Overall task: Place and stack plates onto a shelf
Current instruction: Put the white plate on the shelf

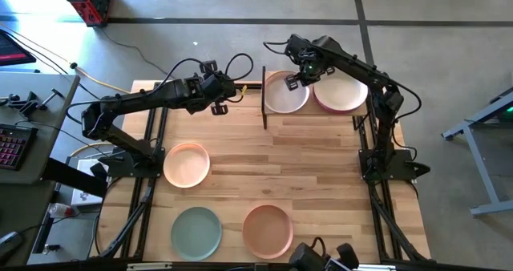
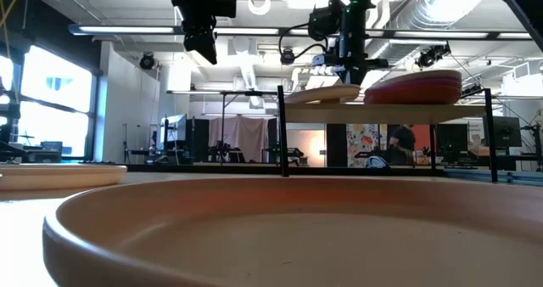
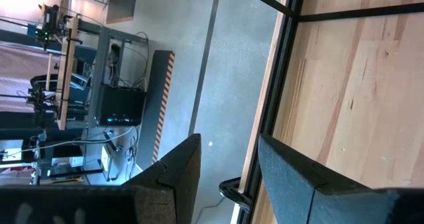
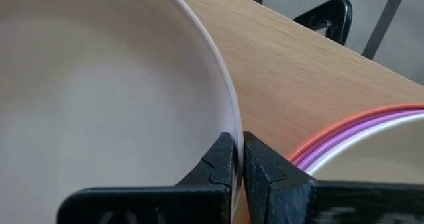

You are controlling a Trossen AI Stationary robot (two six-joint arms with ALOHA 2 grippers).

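In the low view, a peach plate fills the foreground, blurred and cut off by the picture's edges, hiding most of the surface behind it. In the right wrist view, the off-white plate runs out of the picture, and the stack of plates beside it shows only rim edges; how many lie there cannot be told. In the high view, the right pincer covers part of the off-white plate's rim.

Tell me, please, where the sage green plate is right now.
In the high view, the green plate lies on the table's near edge, left of the salmon plate and below the peach plate.
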